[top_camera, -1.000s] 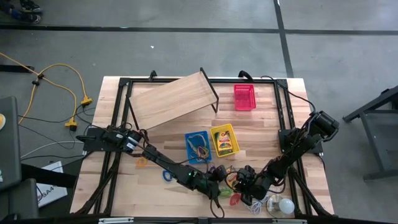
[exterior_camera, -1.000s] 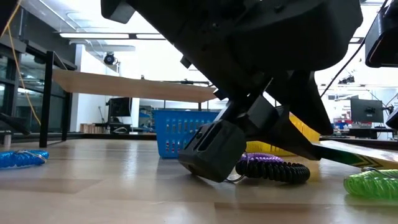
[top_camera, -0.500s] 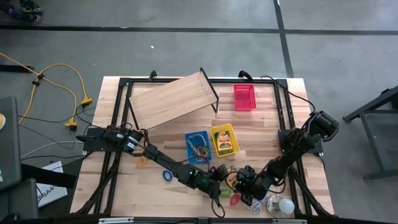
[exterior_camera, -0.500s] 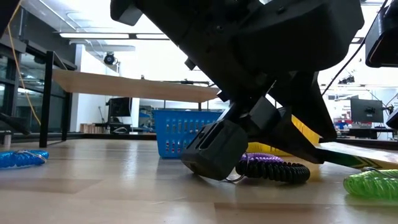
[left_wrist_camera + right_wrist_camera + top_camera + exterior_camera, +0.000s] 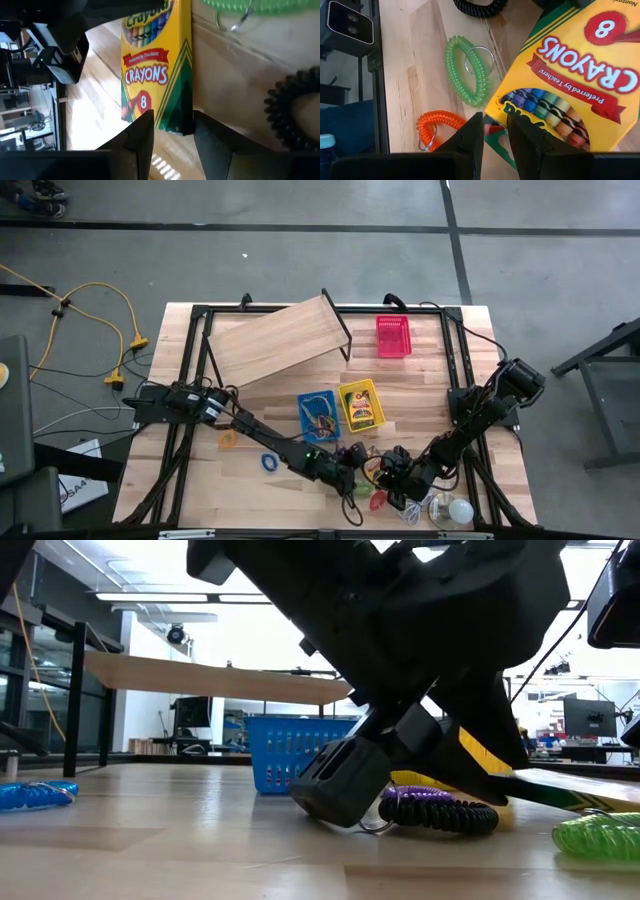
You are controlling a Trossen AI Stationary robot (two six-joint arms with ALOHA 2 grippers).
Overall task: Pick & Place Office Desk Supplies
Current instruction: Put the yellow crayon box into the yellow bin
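While both arms met low at the table's front edge, the crayon box point(image 5: 156, 70) lay between them — its one end in the narrow gap of the left gripper point(image 5: 172, 131), its other end between the close-set fingers of the right gripper point(image 5: 494, 134) — beside a green coil point(image 5: 469, 70).

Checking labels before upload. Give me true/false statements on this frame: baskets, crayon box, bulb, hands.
1. The red basket stands apart from the blue basket and yellow basket. True.
2. The blue basket is empty. False: coil loops lie in it.
3. The crayon box reads 24. False: it reads 8.
4. The left hand and right hand are both at the crayon box. True.
5. The white bulb lies in the red basket. False: it lies on the table, near the front edge.
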